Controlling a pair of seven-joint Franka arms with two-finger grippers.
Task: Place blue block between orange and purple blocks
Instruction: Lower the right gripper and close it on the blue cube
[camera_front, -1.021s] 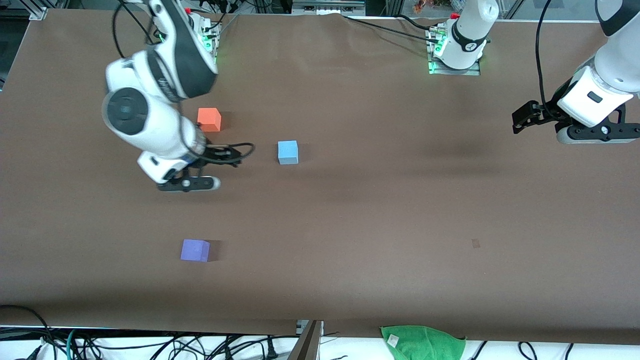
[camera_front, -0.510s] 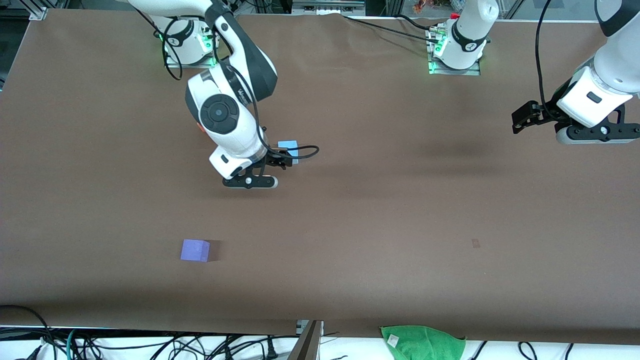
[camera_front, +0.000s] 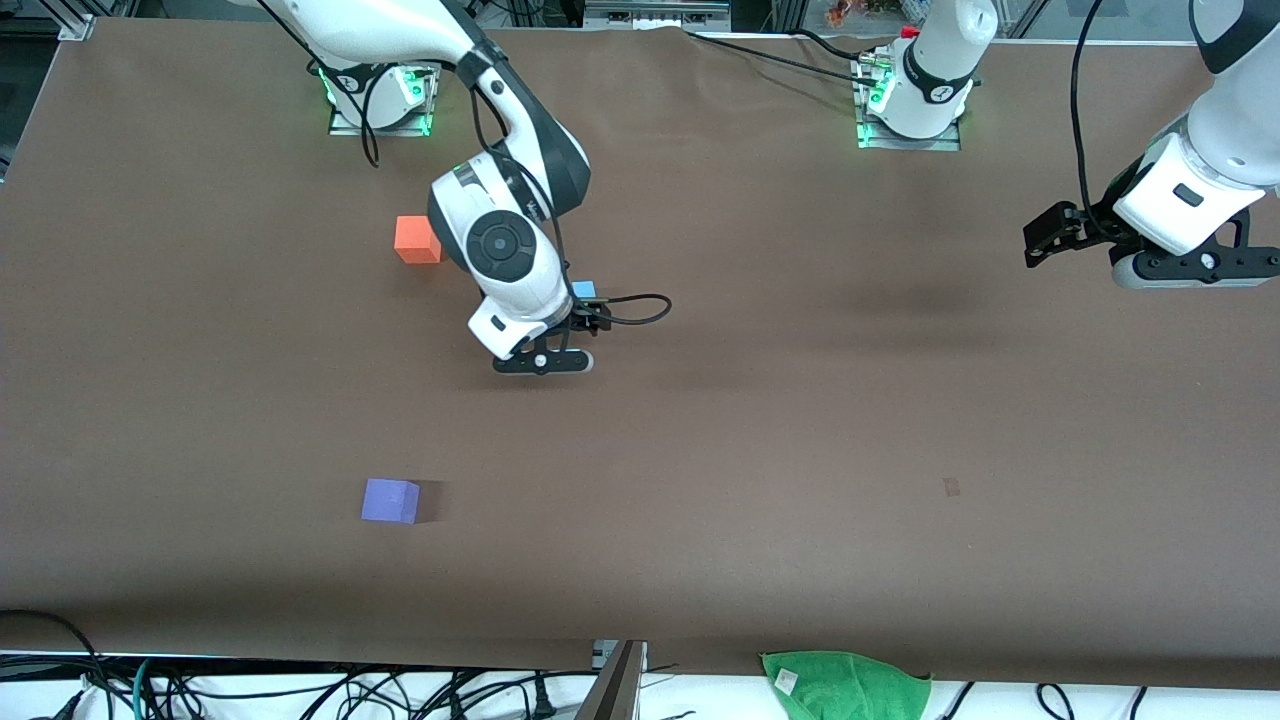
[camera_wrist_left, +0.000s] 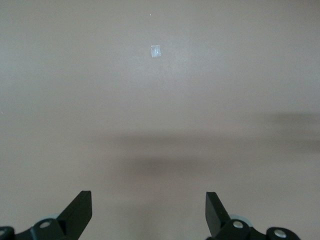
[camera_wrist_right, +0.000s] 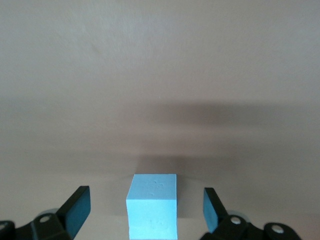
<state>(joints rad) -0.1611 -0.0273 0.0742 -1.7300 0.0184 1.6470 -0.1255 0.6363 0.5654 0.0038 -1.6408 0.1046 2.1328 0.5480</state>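
The right gripper (camera_wrist_right: 142, 207) hangs just left of the frame's centre in the front view, over the blue block (camera_wrist_right: 152, 205), its fingers (camera_wrist_right: 77, 207) spread wide with the block on the desk well below them, touching neither. In the front view only a corner of the blue block (camera_front: 584, 290) shows past the arm. The orange block (camera_front: 417, 240) sits up and to its left on the brown desk (camera_front: 800, 420), the purple block (camera_front: 390, 500) lower left. The left gripper (camera_wrist_left: 148, 212) waits at the right edge of the frame, released, over bare desk.
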